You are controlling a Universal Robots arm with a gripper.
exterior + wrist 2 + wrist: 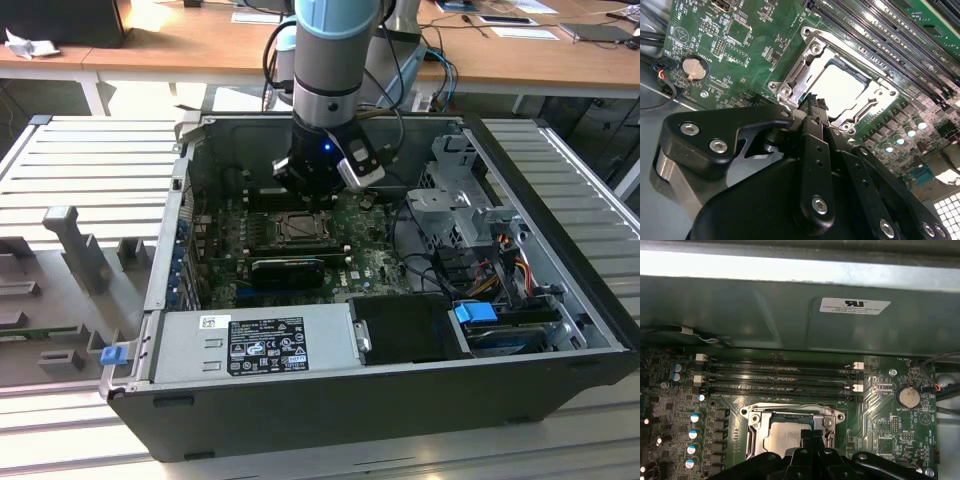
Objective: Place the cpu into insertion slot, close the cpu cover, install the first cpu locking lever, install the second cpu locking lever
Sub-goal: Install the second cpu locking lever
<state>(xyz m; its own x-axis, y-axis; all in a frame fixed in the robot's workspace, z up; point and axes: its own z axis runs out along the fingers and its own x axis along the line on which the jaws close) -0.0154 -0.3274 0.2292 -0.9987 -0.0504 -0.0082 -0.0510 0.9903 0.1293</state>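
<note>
Nearest in the exterior view we see the grey power supply (255, 345) along the front wall of the open computer case (330, 420), with a blue-tabbed drive bay (478, 315) toward the exterior view's right. Behind it sits the green motherboard (370, 265).

Mid-board, the insertion slot (300, 230) holds the cpu (842, 87), seated flat; its pale top shows through the window of the cpu cover (812, 50), which lies closed over it in both wrist views. In the first wrist view the cpu (785, 437) sits just beyond the fingertips, framed by the cover (792, 412).

The gripper (812, 102) hangs right over the socket's edge, its fingertips brought together into a narrow point and holding nothing we can make out. In the first wrist view the gripper (812, 435) tips overlap the socket rim; we cannot tell if they touch metal.

Further back: the memory slots (780, 377), a coin battery (907, 397), then the case's far wall (790, 315). Beyond the case, wooden desks (150, 55).
</note>
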